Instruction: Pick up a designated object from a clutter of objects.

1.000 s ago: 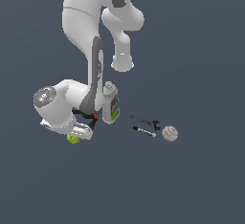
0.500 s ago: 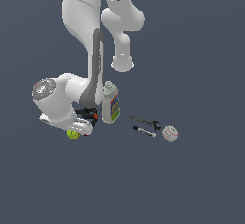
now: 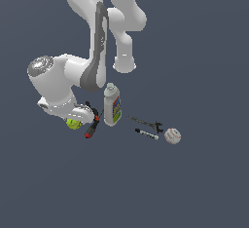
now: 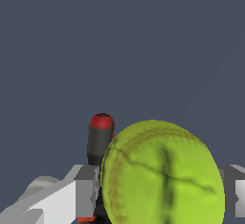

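While the gripper (image 4: 158, 189) appears clamped on the tennis ball (image 4: 162, 175), a finger (image 4: 88, 192) at each side, the ball sits at the exterior view's lower left. Judged risk: its round surface could slip out on lifting. The clamp (image 3: 92, 124) lies just beside and could be knocked.

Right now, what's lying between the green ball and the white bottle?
In the exterior view, the black-red clamp lies between the tennis ball and the bottle.

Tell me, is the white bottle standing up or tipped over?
Standing up: the white bottle has its cap on top, beside the black-red clamp.
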